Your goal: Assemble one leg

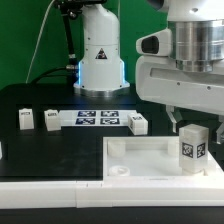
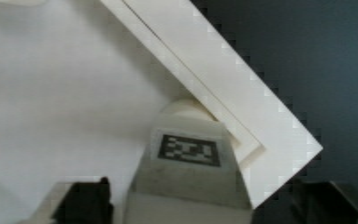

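A leg (image 1: 192, 147), a small white block with a black-and-white tag, stands upright on the near right corner of the large white square panel (image 1: 140, 160). My gripper (image 1: 193, 124) hangs just above it, open and empty. In the wrist view the leg (image 2: 194, 160) stands at the panel's corner (image 2: 87, 90), between my two dark fingers (image 2: 87, 202) with a gap on each side, and my gripper (image 2: 208, 208) holds nothing. Three more legs lie on the black table: two (image 1: 25, 120) (image 1: 50, 122) at the exterior view's left and one (image 1: 138, 123) by the marker board.
The marker board (image 1: 98, 119) lies flat behind the panel. The arm's white base (image 1: 100, 60) stands at the back with a cable beside it. A round socket (image 1: 120, 170) shows at the panel's near left corner.
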`<state>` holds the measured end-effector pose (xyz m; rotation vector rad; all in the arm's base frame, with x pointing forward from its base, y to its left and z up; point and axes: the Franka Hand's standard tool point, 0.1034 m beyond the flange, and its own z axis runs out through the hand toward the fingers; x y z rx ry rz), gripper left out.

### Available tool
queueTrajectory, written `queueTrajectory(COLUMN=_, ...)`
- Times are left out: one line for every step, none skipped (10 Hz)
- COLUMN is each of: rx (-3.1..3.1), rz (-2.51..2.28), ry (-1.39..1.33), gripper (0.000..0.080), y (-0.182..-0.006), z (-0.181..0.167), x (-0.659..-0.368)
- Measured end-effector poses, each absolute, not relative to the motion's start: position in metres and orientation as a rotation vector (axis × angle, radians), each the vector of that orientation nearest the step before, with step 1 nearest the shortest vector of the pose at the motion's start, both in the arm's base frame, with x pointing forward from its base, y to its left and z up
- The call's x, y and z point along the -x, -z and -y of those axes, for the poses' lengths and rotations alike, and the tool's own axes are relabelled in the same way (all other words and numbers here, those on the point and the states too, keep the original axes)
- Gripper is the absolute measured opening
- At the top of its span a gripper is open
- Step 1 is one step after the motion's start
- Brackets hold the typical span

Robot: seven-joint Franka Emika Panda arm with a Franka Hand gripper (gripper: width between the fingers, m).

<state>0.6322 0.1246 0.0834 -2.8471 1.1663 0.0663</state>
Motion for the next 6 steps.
queueTrajectory(rx=2.883, rz=-1.087, ry=-0.062, gripper=0.0547, y=-0.0825, z=-0.1241, x=-0.6319)
queueTrajectory(rx=2.962, rz=-0.861, ry=-0.053, gripper=0.0628, y=-0.0811, z=-0.1233, x=-0.6317)
queueTrajectory(rx=3.039, rz=-0.623, ry=-0.029, gripper=0.0643, y=-0.0811, z=-0.1236, x=-0.6324)
queueTrajectory(rx=3.09, rz=-0.426, ry=-0.016, gripper=0.0643, y=-0.081, z=-0.1247, x=-0.6322)
queueTrajectory(rx=3.105, rz=-0.299, ry=-0.014, gripper=0.0649, y=-0.081, z=-0.124, x=-0.6323)
queueTrajectory(rx=3.119, rz=-0.088, ry=-0.012, gripper=0.0649, y=-0.0811, z=-0.1225, x=-0.6326)
